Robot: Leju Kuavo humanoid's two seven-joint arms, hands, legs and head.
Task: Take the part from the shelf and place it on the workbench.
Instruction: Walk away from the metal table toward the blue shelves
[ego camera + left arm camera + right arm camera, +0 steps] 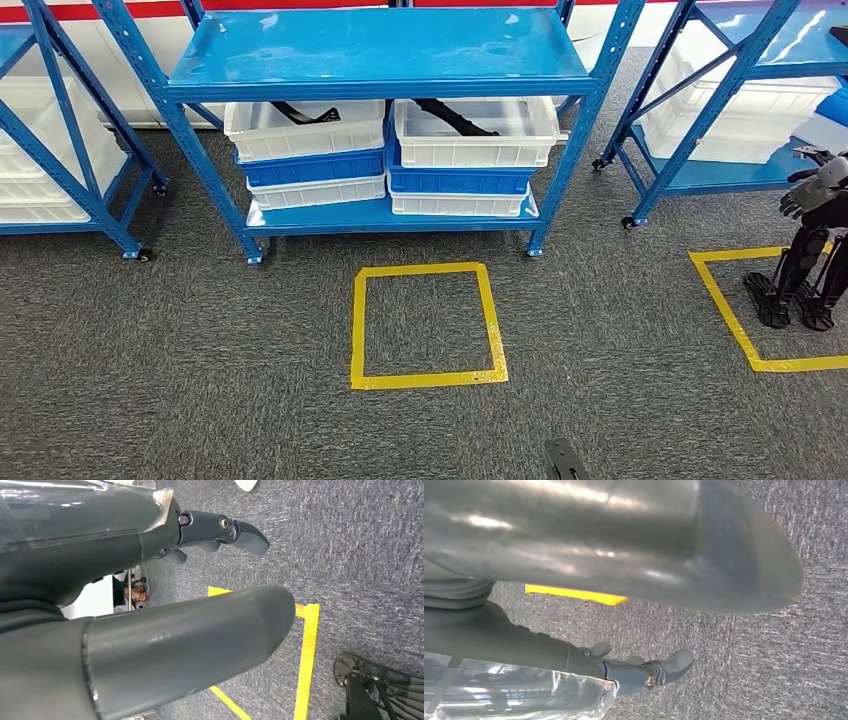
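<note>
Top centre, the blue shelf (380,60) holds white bins (305,128) with a dark part (455,115). Open carpet (200,350) surrounds the yellow square (428,378). Left hand (165,580) and right hand (589,605) hang with fingers apart, holding nothing.

Blue shelf (380,60) on grey carpet (200,380) holds stacked bins (478,135).

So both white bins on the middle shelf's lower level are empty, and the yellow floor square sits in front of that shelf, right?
Not quite. The head view shows the bins are not empty: the left white bin and the right white bin each hold a black part. The yellow floor square does sit in front of that shelf.
</note>
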